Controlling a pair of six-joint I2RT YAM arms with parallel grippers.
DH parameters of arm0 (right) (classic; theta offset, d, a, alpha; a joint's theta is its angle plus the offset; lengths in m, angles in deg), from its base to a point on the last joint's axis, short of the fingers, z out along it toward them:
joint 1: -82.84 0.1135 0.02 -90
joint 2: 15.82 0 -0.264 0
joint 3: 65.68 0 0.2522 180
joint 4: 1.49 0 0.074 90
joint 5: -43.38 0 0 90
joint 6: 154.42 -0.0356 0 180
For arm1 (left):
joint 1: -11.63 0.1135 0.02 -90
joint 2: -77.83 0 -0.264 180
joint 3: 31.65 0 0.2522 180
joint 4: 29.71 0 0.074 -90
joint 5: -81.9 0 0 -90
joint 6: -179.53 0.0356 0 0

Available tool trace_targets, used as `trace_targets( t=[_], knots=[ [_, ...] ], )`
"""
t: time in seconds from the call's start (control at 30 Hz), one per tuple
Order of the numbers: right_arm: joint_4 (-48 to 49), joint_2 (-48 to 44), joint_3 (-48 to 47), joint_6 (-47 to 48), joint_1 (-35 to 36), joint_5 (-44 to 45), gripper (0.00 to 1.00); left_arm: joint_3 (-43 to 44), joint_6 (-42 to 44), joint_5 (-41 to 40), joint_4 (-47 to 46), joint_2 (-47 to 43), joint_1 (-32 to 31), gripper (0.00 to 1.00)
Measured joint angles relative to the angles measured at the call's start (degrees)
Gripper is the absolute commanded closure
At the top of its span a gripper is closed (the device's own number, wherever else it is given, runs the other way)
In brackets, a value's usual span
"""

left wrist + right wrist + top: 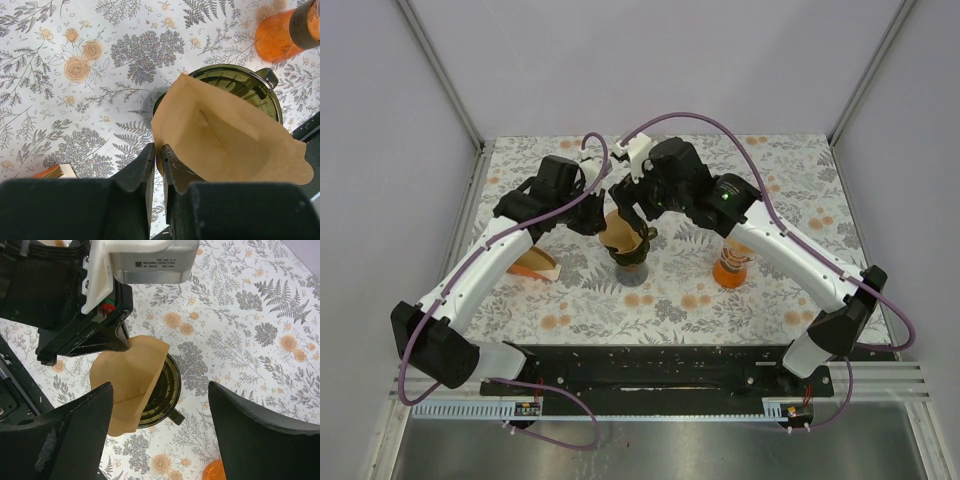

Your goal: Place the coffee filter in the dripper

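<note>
Seating the brown paper filter pinched in the left claw likely needs its tip centred in the dark ribbed dripper just beyond, while the right claw gapes.

Only one printed thing shows clearly: a small patch of dark print on the grey housing of the left wrist, seen from the right wrist camera. It carries a square code and two lines of fine print, too small to read. No other lettering, brand or number shows clearly anywhere.
</note>
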Motion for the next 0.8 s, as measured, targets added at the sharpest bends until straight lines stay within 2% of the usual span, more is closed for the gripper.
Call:
trace_targets(
  t=[0.13,0.27,0.43,0.6,0.8],
  knots=[
    [0.44,-0.22,0.17,1.01,0.0,-0.52,0.18,0.0,0.0,-0.02,0.13,0.0,0.0,0.86],
    [0.72,-1.46,2.32,3.82,0.0,-3.8,0.25,0.0,0.0,0.04,0.26,0.0,0.0,0.86],
    [1.01,-6.45,6.97,9.97,0.44,-14.47,0.29,0.02,0.0,0.22,0.31,0.0,0.0,0.85],
    [0.57,-8.79,7.74,18.18,5.42,-19.1,0.28,0.02,0.0,0.46,0.33,0.0,0.0,0.85],
    [-2.78,-5.79,7.8,25.59,9.29,-17.2,0.19,0.02,0.0,0.66,0.33,0.0,0.0,0.85]
  ],
)
